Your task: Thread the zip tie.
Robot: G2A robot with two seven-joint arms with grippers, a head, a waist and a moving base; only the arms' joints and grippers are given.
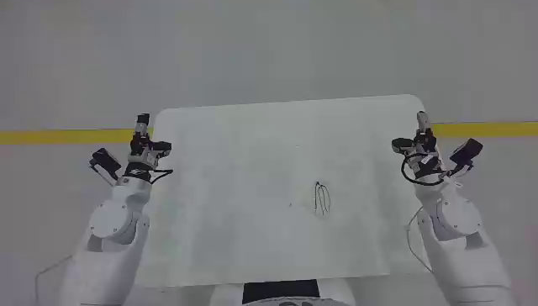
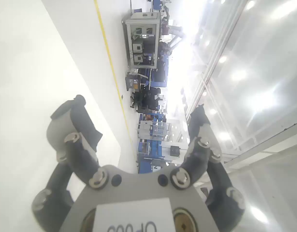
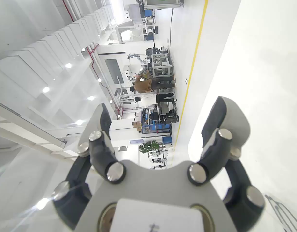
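While the left gripper and right gripper stand open, the zip tie lies lengthwise, near-to-far

Cam setup: one overhead, two wrist cams rolled sideways.
Top cam sits high on the robot and looks down on the whole white table at mid range, with floor beyond. Left wrist cam sits close behind the left gripper and looks out along it, past the table edge. Right wrist cam does the same behind the right gripper, mirrored. Shared by all three: table surface and a yellow floor line.
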